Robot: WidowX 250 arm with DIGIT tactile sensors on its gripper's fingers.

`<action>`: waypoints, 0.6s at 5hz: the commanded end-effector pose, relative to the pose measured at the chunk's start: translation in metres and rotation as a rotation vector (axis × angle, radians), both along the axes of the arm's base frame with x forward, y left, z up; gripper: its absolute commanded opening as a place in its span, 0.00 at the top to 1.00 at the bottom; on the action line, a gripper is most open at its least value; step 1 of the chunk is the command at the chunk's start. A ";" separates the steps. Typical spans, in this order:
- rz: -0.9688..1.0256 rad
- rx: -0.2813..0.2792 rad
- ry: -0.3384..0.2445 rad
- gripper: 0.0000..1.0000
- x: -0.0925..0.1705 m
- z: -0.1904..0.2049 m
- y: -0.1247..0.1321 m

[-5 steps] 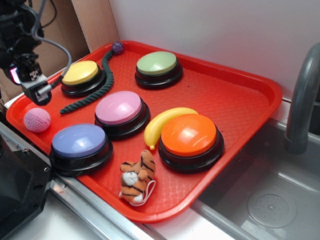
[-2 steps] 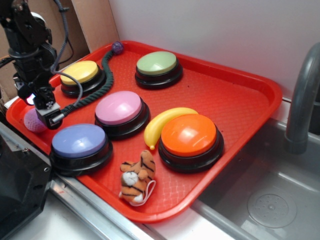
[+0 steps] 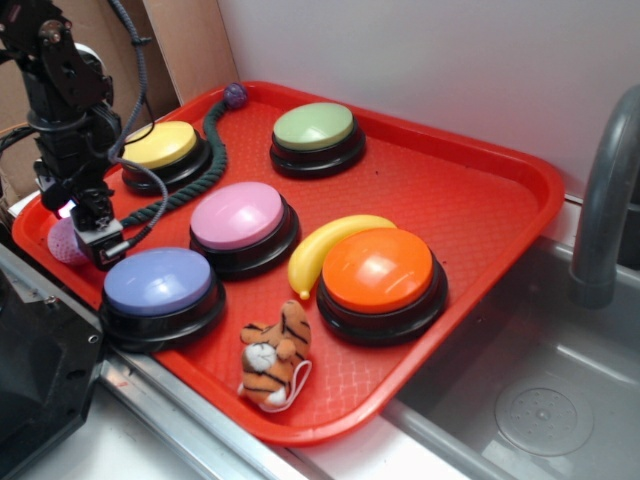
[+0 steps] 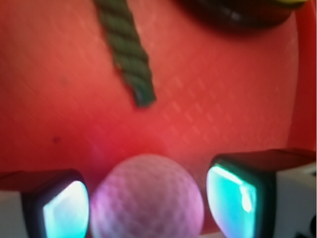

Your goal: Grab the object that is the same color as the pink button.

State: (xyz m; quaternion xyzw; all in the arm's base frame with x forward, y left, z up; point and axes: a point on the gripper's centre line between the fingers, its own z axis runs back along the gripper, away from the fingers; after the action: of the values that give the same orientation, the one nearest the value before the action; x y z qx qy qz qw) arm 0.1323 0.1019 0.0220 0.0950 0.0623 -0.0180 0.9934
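The gripper point(image 4: 147, 203) is spread apart, its two fingers straddling the pink ball point(image 4: 147, 198) — one pad point(image 4: 63, 210) at the ball's 9 o'clock looks to be touching or nearly so, the other at 3 o'clock just clear of it. The ball sits on the red tray point(image 3: 480, 190) near its left edge, at about 9 o'clock from the pink button point(image 3: 238, 216), with the green rope point(image 4: 128, 54) end between the two. The close should probably be level and centred, squeezing across the widest part so the soft ball does not squirt out. Being round, it has no long axis or facing — any approach angle serves.
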 end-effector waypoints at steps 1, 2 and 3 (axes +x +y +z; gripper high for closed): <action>0.032 -0.008 0.041 1.00 -0.003 0.000 0.011; 0.057 -0.012 0.066 1.00 -0.002 -0.001 0.011; 0.142 -0.041 0.045 1.00 0.003 0.017 0.005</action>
State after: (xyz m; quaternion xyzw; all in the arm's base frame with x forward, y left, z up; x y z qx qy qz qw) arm 0.1302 0.1008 0.0308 0.0601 0.1089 0.0471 0.9911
